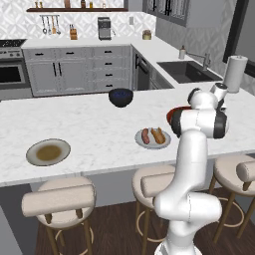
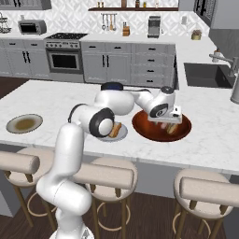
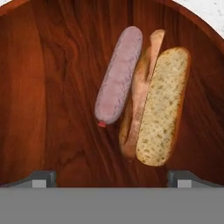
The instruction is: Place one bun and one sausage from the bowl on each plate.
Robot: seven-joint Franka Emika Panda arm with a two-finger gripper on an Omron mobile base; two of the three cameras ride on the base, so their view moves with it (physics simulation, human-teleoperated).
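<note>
In the hand view I look straight down into the reddish-brown bowl (image 3: 48, 87). A pinkish sausage (image 3: 119, 75) lies in it, touching a golden-tan bun (image 3: 155, 105) on its right. My gripper (image 3: 112, 179) hangs open above them, its fingertips (image 3: 41, 178) wide apart with nothing between. From the right base view the gripper (image 2: 168, 123) is over the bowl (image 2: 144, 128). The light grey plate (image 1: 164, 144) holds a sausage (image 1: 145, 135) and a bun (image 1: 158, 135). The brown-centred plate (image 1: 48, 152) lies bare at the left.
A small dark blue-black bowl (image 1: 121, 97) stands on the island behind the plates. A sink (image 1: 187, 71) and a paper towel roll (image 1: 235, 73) are at the right. Several stools (image 1: 59, 199) line the island's near edge.
</note>
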